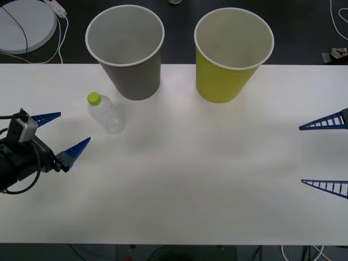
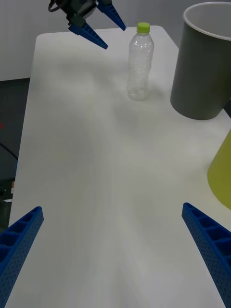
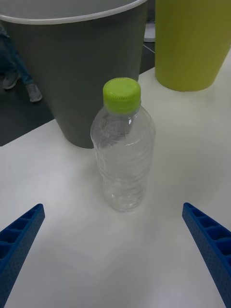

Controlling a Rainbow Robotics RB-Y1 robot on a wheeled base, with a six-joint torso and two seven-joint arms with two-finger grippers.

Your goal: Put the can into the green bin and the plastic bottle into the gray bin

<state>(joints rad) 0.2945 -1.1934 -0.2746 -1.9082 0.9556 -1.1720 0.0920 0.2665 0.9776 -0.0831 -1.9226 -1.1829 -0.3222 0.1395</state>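
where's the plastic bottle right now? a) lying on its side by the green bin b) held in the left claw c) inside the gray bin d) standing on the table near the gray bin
d: the plastic bottle stands upright on the table near the gray bin, ahead of the open left claw.

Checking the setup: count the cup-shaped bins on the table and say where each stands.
2. The gray bin stands at the table's far edge, just behind the plastic bottle; the green bin stands to its right.
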